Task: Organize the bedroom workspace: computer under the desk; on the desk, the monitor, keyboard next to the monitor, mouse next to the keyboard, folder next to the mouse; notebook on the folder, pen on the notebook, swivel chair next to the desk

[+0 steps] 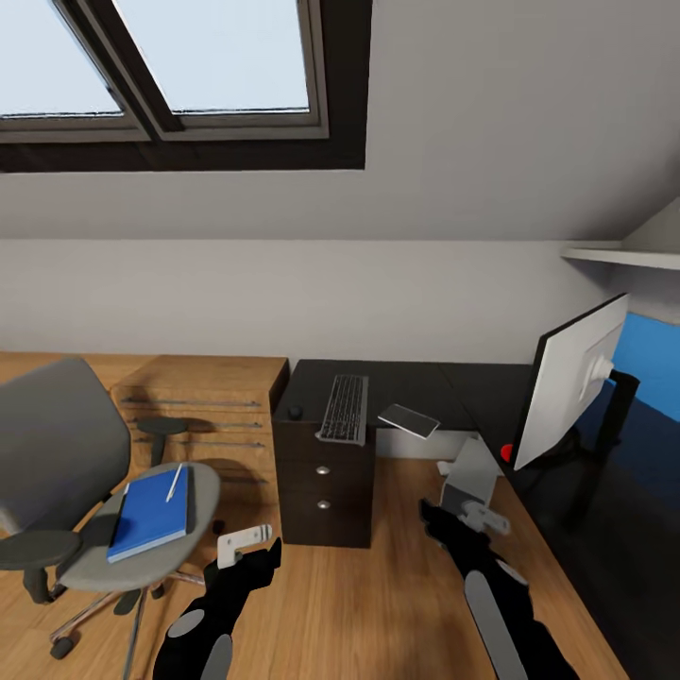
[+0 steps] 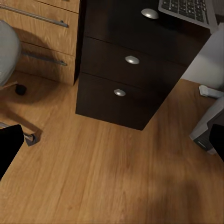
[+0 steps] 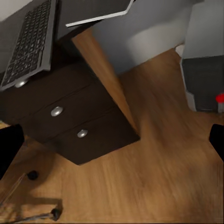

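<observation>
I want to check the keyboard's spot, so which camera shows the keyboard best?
The head view: the whole keyboard lies on the desk, above the drawer unit, its near end over the edge. The right wrist view shows most of its length at a slant; the left wrist view catches just one corner.

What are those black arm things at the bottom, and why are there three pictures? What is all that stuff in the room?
Those are a robot's two arms. The big picture comes from a camera on its head; the other two come from cameras near each end effector, looking down at the wooden floor.

The left end effector and right end effector hold nothing.

On the black desk lie a keyboard and a thin grey slab tilted over the edge. A monitor stands there too. The computer sits on the floor beneath. Under the keyboard are drawers.

The grey swivel chair carries a blue book with a white pen on top.
</observation>
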`<state>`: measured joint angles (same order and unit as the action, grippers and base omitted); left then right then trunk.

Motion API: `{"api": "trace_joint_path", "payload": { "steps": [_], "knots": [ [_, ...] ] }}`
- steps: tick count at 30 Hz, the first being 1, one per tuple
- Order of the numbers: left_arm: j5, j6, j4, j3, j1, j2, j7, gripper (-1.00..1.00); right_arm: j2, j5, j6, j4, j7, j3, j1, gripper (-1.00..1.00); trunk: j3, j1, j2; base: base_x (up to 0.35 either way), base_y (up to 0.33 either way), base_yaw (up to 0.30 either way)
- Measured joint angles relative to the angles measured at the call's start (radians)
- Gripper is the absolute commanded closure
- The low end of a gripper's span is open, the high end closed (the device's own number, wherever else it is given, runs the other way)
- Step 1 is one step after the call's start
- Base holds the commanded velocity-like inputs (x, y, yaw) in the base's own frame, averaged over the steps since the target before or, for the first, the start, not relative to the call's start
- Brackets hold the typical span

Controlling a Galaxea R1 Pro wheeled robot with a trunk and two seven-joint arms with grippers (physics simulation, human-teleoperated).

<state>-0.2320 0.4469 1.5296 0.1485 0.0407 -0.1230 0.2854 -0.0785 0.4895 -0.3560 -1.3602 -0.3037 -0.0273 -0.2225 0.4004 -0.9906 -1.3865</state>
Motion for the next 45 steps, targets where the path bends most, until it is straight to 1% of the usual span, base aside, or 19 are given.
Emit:
{"api": "trace_joint_path", "payload": {
  "steps": [3,4,6,7,9,10,15,20,22,33,34,35,37,45],
  "knots": [
    [0.0,0.0,0.0,0.0,0.0,-0.001,0.001,-1.0,0.008,-0.034,-0.113,-0.044,-0.006,-0.019,0.006,-1.0,-0.009,0.012,0.021,-0.001,0.0,0.0],
    [0.0,0.0,0.0,0.001,0.0,-0.001,0.0,-1.0,0.012,-0.045,-0.206,-0.061,-0.007,-0.025,0.009,-1.0,-0.013,0.015,0.028,0.0,0.0,0.0],
    [0.0,0.001,0.001,0.001,0.0,-0.001,0.0,-1.0,0.013,-0.049,-0.306,-0.072,-0.007,-0.028,0.01,-1.0,-0.019,0.023,0.042,0.0,0.0,0.0],
    [-0.001,0.003,0.002,0.002,0.0,-0.002,-0.001,-1.0,0.014,-0.051,-0.387,-0.079,-0.007,-0.027,0.01,-1.0,-0.022,0.027,0.049,0.0,0.0,0.0],
    [-0.001,0.004,0.002,0.004,0.0,-0.002,-0.001,-1.0,0.015,-0.053,-0.435,-0.085,-0.006,-0.02,0.01,-1.0,-0.028,0.035,0.063,0.0,0.0,0.0],
    [-0.002,0.005,0.002,0.005,0.0,-0.002,-0.001,-1.0,0.017,-0.054,-0.448,-0.09,-0.006,-0.009,0.01,-1.0,-0.031,0.038,0.07,0.0,0.0,0.0],
    [-0.002,0.006,0.002,0.006,0.0,-0.003,-0.002,-1.0,0.019,-0.054,-0.416,-0.112,-0.006,0.018,0.01,-1.0,-0.047,0.058,0.105,0.0,0.0,0.0],
    [-0.003,0.007,0.006,0.005,0.0,-0.002,-0.001,-1.0,0.022,-0.053,-0.386,-0.136,-0.008,0.031,0.011,-1.0,-0.063,0.077,0.14,-0.008,0.0,0.0],
    [-0.003,0.007,0.006,0.004,0.0,-0.002,-0.001,-1.0,0.022,-0.053,-0.385,-0.137,-0.008,0.031,0.011,-1.0,-0.069,0.084,0.154,-0.105,0.0,0.0],
    [-0.004,0.007,0.006,0.001,0.0,-0.002,0.0,-1.0,0.022,-0.055,-0.372,-0.144,-0.004,0.034,0.013,-1.0,-0.104,0.126,0.231,-0.307,0.0,0.0],
    [-0.015,0.007,0.006,-0.011,0.0,-0.001,0.001,-1.0,0.027,-0.063,-0.359,-0.151,-0.007,0.047,0.013,-1.0,-0.107,0.13,0.238,-0.338,0.0,0.0],
    [-0.017,0.007,0.006,-0.013,0.0,-0.001,0.001,-1.0,0.028,-0.062,-0.353,-0.151,-0.007,0.049,0.013,-1.0,-0.11,0.134,0.245,-0.315,0.0,-0.05],
    [-0.024,0.007,0.006,-0.019,0.0,-0.001,0.001,-1.0,0.032,-0.063,-0.32,-0.149,-0.007,0.053,0.013,-1.0,-0.116,0.142,0.259,-0.101,0.0,-0.217],
    [-0.026,0.007,0.006,-0.019,0.0,-0.001,0.001,-1.0,0.033,-0.063,-0.312,-0.148,-0.007,0.055,0.013,-1.0,-0.141,0.173,0.315,-0.033,0.0,-0.26]
  ]
}}
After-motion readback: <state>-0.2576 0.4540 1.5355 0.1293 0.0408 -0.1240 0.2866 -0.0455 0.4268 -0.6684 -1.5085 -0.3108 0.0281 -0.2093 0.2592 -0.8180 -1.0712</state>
